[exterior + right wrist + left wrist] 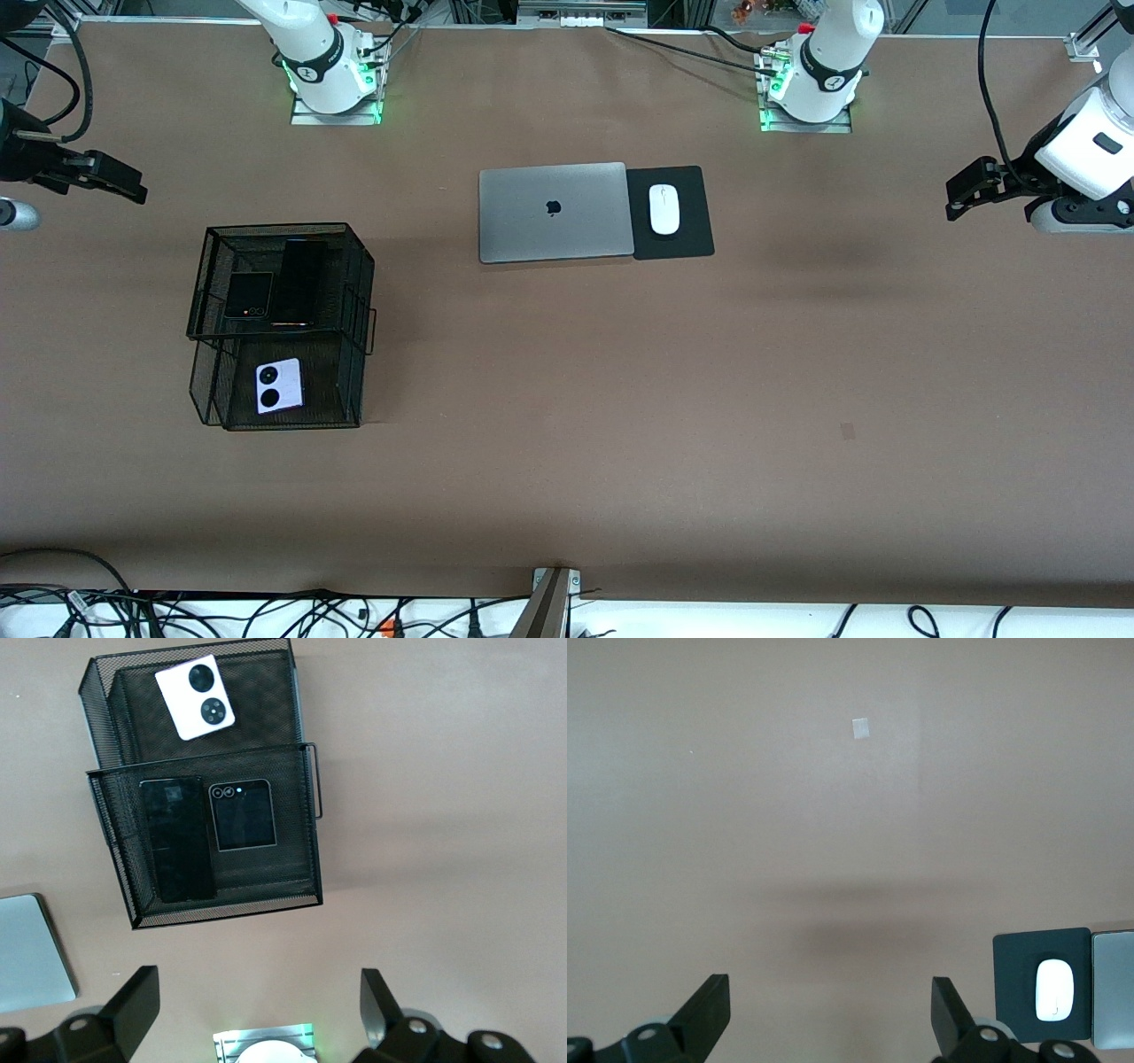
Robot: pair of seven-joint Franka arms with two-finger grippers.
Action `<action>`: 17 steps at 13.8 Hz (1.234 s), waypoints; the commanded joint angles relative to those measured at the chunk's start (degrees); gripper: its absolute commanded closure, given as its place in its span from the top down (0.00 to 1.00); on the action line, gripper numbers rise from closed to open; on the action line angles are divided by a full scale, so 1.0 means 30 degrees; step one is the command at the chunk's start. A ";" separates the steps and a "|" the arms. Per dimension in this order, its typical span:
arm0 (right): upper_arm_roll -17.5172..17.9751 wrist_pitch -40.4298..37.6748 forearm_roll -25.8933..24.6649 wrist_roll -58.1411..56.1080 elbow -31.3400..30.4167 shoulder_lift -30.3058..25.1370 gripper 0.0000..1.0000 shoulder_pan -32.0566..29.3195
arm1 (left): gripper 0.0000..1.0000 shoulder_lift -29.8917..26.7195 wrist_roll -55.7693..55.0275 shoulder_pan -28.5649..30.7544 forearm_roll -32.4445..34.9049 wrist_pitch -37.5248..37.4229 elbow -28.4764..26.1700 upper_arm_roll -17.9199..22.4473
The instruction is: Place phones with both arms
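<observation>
While wide open and empty, left end effector (830, 1014), right end effector (259, 1010)

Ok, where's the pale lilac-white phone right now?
The pale lilac-white phone lies in the lower tier of the black mesh rack, toward the right arm's end of the table, nearer the front camera than the two black phones on the upper tier.

Closed grey laptop (554, 213) flat on the brown counter (709, 399), touching a black mouse pad (671, 213) toward the left arm's end, white mouse (664, 209) resting on it.
</observation>
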 commanded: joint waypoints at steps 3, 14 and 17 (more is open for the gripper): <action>0.0635 -0.0187 0.0330 -0.0159 0.0281 -0.0064 1.00 -0.0666 | 1.00 0.0191 -0.0195 -0.0114 0.0172 -0.0452 0.0551 -0.0019; 0.0430 0.0019 0.1152 -0.0304 0.0251 -0.0122 1.00 -0.0666 | 1.00 0.0220 -0.0224 -0.0114 0.0172 -0.0364 0.0551 0.0010; 0.0430 0.0369 0.1035 -0.0976 0.0193 -0.0152 1.00 -0.0666 | 1.00 0.0220 -0.0224 -0.0114 0.0172 -0.0364 0.0551 0.0010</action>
